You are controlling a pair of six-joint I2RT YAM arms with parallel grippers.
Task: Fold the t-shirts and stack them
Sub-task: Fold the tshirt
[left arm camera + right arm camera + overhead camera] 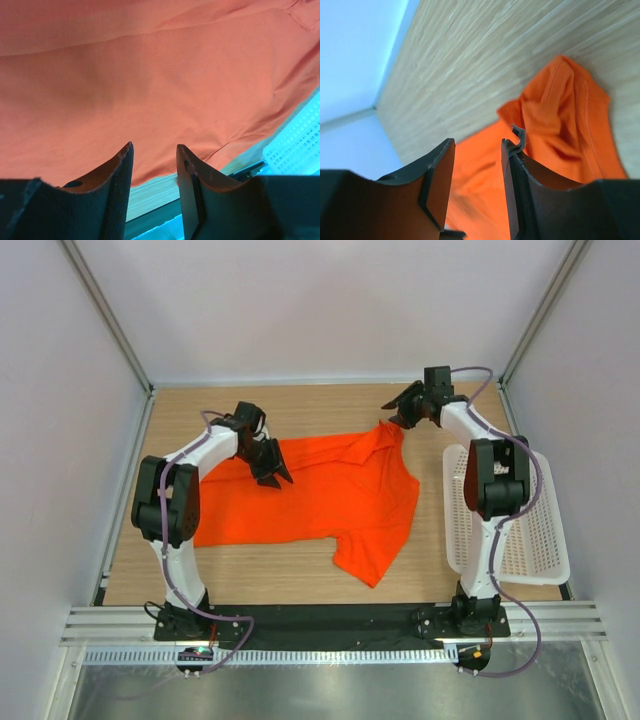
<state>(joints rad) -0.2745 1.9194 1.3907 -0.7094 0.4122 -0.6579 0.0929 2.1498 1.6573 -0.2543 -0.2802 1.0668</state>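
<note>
The bright orange-red t-shirt (330, 495) lies spread on the wooden table, one sleeve hanging toward the near edge. Its far right corner is bunched into a small peak (565, 110). My right gripper (402, 408) hovers right at that peak, jaws opening. My left gripper (272, 472) sits over the shirt's far left part. In the left wrist view it (155, 147) stands open above smooth orange fabric (150, 75) and grips nothing.
A white lattice basket (520, 530) stands at the table's right edge beside the right arm, and shows at the right of the left wrist view (300, 145). Bare wooden table (250, 570) lies in front of and behind the shirt. Enclosure walls stand on three sides.
</note>
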